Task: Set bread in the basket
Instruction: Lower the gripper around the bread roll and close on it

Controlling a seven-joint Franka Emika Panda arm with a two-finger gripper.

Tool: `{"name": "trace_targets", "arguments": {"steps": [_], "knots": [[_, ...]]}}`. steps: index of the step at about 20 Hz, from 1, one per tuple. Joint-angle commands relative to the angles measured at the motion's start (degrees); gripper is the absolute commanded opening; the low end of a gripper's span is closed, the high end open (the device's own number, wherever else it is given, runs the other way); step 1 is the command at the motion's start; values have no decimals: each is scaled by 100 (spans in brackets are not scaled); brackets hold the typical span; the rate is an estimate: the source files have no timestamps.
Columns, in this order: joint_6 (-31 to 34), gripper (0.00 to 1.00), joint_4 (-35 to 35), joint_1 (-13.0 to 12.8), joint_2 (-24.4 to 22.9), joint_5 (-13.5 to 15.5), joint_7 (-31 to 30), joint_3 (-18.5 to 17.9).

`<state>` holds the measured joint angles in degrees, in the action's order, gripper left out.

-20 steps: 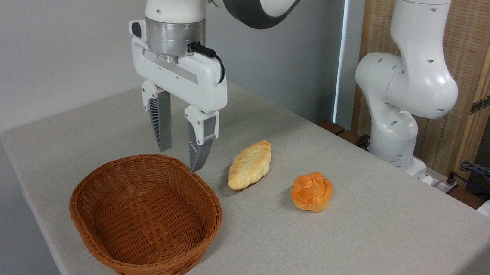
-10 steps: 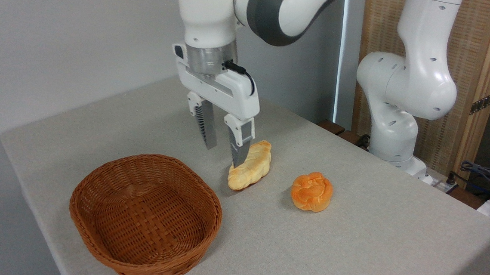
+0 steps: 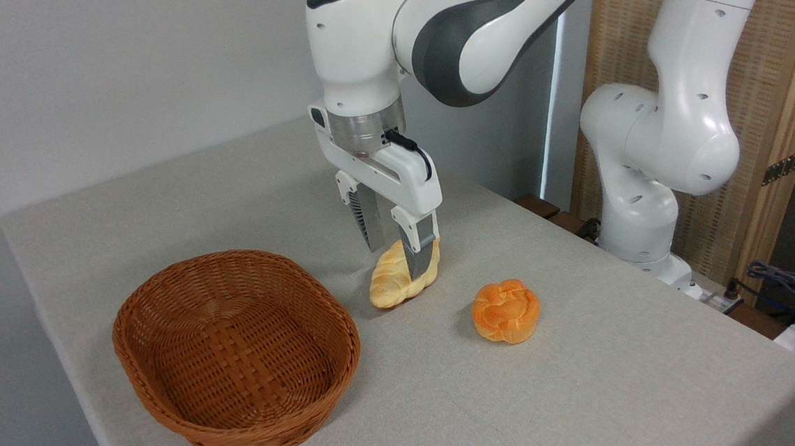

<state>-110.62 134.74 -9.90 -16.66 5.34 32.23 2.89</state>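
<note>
**Pincer straddling the bread**

From my feed the pincer [image 3: 395, 261] is down over the bread [image 3: 400, 278], jaws spread wide, one finger on each side of the loaf. I can't tell if either is touching it, and nothing's gripped. Bread lies flat on the surface [image 3: 568, 389], just right of the basket [image 3: 234, 351]. An orange bun [image 3: 505, 310] sits further right.
</note>
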Motion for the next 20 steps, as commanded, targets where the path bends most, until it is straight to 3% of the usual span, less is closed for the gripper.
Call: {"name": "trace_targets", "arguments": {"steps": [1,13,15,17,18,20], "knots": [[181,100,61,-21,-83,72,99,-25],[76,97,87,-65,154,63,108,142],[23,79,70,-65,154,72,108,142],[-47,50,61,-65,154,72,116,142],[-99,43,61,-65,154,72,134,159],[-161,42,52,-65,154,72,152,177]]}}
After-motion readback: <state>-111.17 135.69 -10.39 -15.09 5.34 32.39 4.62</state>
